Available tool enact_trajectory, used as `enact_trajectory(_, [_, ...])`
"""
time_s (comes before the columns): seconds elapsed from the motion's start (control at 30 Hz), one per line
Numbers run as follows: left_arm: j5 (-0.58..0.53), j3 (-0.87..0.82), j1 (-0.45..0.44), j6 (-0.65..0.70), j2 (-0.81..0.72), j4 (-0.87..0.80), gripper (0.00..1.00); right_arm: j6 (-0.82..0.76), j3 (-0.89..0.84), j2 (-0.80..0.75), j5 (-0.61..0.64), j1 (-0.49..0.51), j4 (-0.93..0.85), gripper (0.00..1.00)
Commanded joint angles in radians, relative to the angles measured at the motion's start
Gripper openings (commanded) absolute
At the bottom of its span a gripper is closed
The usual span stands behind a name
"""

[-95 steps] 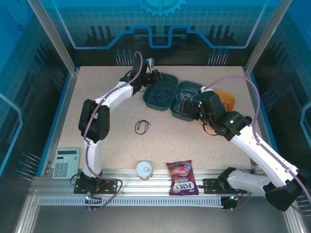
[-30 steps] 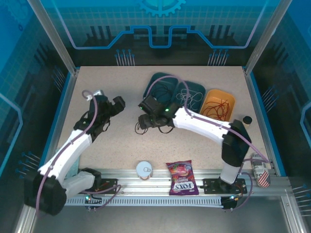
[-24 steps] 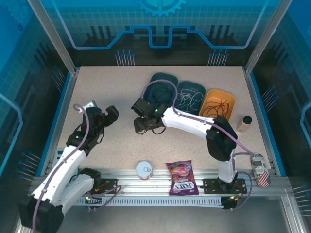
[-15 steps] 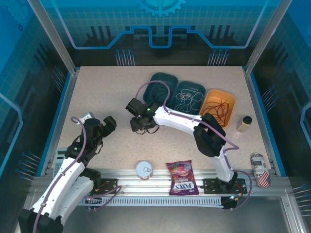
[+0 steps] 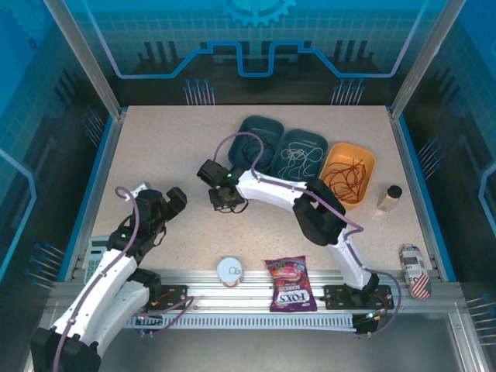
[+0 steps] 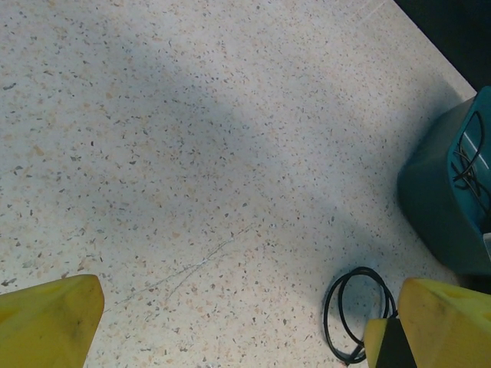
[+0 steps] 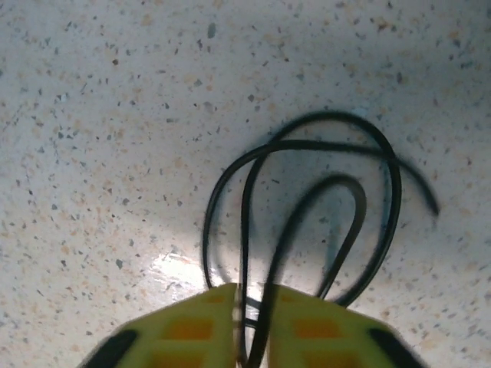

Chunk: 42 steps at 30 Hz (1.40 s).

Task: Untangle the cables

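A black cable (image 5: 235, 206) lies in small loops on the speckled table (image 5: 170, 147). My right gripper (image 5: 223, 198) is down on it, and in the right wrist view the yellow fingers (image 7: 192, 330) are shut on strands of the black cable (image 7: 307, 192) at its near end. My left gripper (image 5: 175, 200) hangs to the left, apart from it, wide open with nothing between its fingers (image 6: 46, 318). The black cable (image 6: 357, 307) shows at the lower right of the left wrist view. A white cable (image 5: 298, 159) lies in a teal tray and a red cable (image 5: 347, 172) in an orange tray.
Three trays stand at the back: dark teal (image 5: 256, 128) with black wire inside, teal (image 5: 306, 138), orange (image 5: 364, 155). A calculator (image 5: 97, 252), a white round lid (image 5: 230, 269), a candy bag (image 5: 287, 284), a small bottle (image 5: 385, 198) and a can (image 5: 413, 269) sit along the near and right edges.
My right gripper slid left over the black cable and shut on it. My left arm drew back toward the near left, and opened.
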Motion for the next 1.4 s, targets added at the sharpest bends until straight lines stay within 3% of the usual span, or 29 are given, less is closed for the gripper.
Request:
enact_trajectory(0.0, [0.023,-0.016,0.008,-0.010,0.013,0.022,0.99,-0.034,0.041,-0.008,0.025,-0.012,-0.023,0.01])
enact_trajectory(0.17, [0.105,-0.013,0.008,0.041,0.052,0.083,0.99,-0.082,0.009,-0.119,-0.011,-0.013,0.020,0.00])
enact_trajectory(0.47, [0.443,0.081,0.026,0.134,0.258,0.223,0.99,-0.082,-0.089,-0.304,-0.175,-0.059,0.085,0.00])
enact_trajectory(0.8, [0.704,0.086,0.031,0.093,0.334,0.503,0.79,-0.029,-0.186,-0.407,-0.296,-0.117,0.194,0.00])
enact_trajectory(0.93, [0.719,0.083,0.027,0.084,0.354,0.523,0.69,-0.012,-0.187,-0.416,-0.328,-0.124,0.218,0.00])
enact_trajectory(1.37, [0.660,0.097,-0.044,0.121,0.443,0.530,0.54,0.003,-0.198,-0.454,-0.342,-0.122,0.249,0.00])
